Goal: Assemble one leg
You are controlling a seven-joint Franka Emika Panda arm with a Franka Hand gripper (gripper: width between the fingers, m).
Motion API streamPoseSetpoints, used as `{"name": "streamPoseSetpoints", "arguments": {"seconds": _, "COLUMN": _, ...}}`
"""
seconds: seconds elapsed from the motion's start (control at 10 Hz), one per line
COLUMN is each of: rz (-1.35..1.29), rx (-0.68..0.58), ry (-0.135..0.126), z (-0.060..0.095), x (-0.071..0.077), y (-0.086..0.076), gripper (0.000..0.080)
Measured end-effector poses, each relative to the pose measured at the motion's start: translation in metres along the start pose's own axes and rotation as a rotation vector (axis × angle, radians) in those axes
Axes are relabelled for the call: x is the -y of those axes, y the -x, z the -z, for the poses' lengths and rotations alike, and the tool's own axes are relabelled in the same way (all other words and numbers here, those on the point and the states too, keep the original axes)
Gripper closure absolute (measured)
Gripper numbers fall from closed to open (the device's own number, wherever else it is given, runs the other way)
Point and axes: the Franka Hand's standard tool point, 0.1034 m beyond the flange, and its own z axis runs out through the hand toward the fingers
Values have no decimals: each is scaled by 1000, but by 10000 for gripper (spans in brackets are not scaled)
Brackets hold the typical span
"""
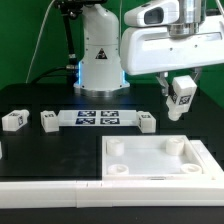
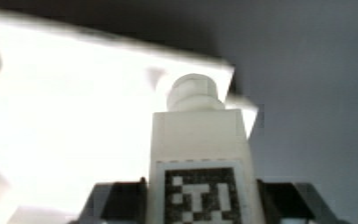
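Observation:
My gripper [image 1: 181, 97] is shut on a leg [image 1: 181, 95], a small white peg with a black-and-white tag, and holds it in the air above the far right part of the white square tray [image 1: 125, 170]. In the wrist view the held leg [image 2: 202, 150] stands between the dark fingers [image 2: 123, 203], its rounded tip pointing away, over the tray's bright edge [image 2: 69, 110]. Three more legs lie on the black table: one [image 1: 13, 121] at the exterior view's left, one [image 1: 48, 121] beside it, and one [image 1: 146, 123] right of the marker board.
The marker board [image 1: 97, 119] lies flat between the loose legs. The robot's white base [image 1: 98, 55] stands behind it. A white ledge [image 1: 50, 190] runs along the table's front edge, in front of the tray.

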Motion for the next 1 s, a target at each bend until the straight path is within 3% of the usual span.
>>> {"name": "streamPoseSetpoints", "arguments": {"seconds": 0.3, "rz": -51, "rx": -15, "ry": -39, "z": -8, "x": -15, "y": -45, "gripper": 509}}
{"name": "streamPoseSetpoints", "arguments": {"seconds": 0.4, "rz": -40, "rx": -24, "ry": -41, "z": -10, "x": -15, "y": -54, "gripper": 509}}
{"name": "streamPoseSetpoints", "arguments": {"seconds": 0.9, "rz": -22, "rx": -62, "ry": -35, "z": -14, "x": -20, "y": -60, "gripper": 509}}
{"name": "streamPoseSetpoints", "arguments": {"seconds": 1.0, "rz": -22, "rx": -170, "ry": -16, "z": -12, "x": -24, "y": -70, "gripper": 509}}
